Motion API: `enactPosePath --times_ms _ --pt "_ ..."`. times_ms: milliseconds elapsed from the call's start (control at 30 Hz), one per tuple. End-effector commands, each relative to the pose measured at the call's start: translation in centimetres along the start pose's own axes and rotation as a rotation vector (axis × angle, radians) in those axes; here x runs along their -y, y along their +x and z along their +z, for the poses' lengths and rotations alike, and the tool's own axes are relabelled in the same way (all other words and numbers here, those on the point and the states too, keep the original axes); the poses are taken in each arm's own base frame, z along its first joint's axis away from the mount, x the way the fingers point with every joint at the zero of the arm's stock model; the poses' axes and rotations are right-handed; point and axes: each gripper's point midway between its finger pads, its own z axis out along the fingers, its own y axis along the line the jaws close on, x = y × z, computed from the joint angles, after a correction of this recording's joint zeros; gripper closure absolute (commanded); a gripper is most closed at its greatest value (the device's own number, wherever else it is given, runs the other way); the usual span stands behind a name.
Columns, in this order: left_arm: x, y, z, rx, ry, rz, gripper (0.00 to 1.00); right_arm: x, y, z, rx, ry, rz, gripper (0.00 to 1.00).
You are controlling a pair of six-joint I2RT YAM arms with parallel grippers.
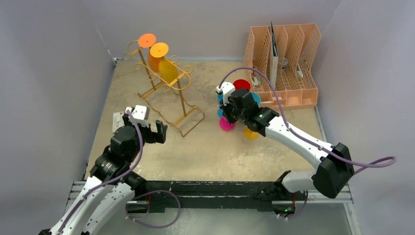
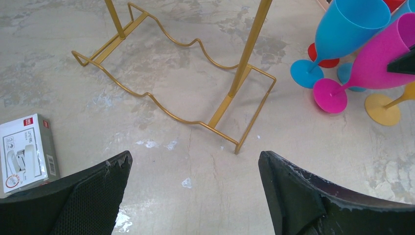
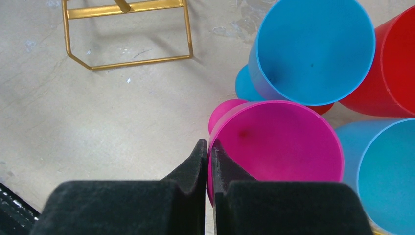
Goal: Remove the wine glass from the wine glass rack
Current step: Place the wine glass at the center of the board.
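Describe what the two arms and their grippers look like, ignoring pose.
The left arm and right arm have white links with black joint housings, and a purple cable loops along each. A white block sits at each wrist. The left gripper and right gripper have black jaws; the left's show mesh texture and white scuffs.

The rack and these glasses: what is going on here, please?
The right gripper is shut on the rim of the pink glass, among other glasses right of the rack. The left gripper is open, well above the table near the rack. An orange glass and a yellow glass hang on the rack.
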Motion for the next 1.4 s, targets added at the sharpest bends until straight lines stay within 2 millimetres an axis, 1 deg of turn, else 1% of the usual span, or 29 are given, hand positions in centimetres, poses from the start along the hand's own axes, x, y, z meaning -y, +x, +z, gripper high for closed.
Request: enactPosePath --times_ms 0,300,400,600,667,867,933,1133,1200,1367 --pt "0.0 -1.7 -0.5 0.037 -0.008 -0.024 0.00 0.1 -0.7 -0.6 0.024 -0.005 -0.057 1.00" --pt "-0.1 -1.7 -0.5 0.034 -0.008 -0.020 0.00 0.2 0.7 -0.8 -0.039 -0.002 -0.068 1.00" --pt "-0.2 -1.7 -0.7 0.037 -0.013 -0.021 0.00 0.2 1.6 -0.1 -0.052 -0.001 -0.059 1.00" --pt "-0.3 -1.9 -1.0 0.047 -0.016 -0.024 0.00 0.1 2.3 1.4 -0.022 -0.001 -0.048 1.00" --pt "-0.3 -1.9 -1.0 0.046 -0.016 -0.024 0.00 0.2 2.4 1.6 -0.025 0.007 -0.050 1.00" --pt "-0.3 -1.8 -1.0 0.043 -0.013 -0.022 0.00 1.1 2.2 1.1 -0.040 0.051 -0.083 1.00" --pt "-0.2 -1.8 -0.9 0.042 -0.010 -0.021 0.00 1.2 2.1 0.9 -0.048 0.054 -0.088 0.98" --pt "-0.2 -1.7 -0.9 0.037 -0.010 -0.020 0.00 1.1 2.1 0.2 -0.072 0.045 -0.088 0.98" --pt "-0.2 -1.7 -0.9 0.038 -0.011 -0.021 0.00 1.0 2.0 -0.1 -0.082 0.043 -0.081 1.00" --pt "-0.2 -1.7 -0.8 0.035 -0.011 -0.021 0.00 0.8 1.6 -0.5 -0.094 0.037 -0.055 1.00"
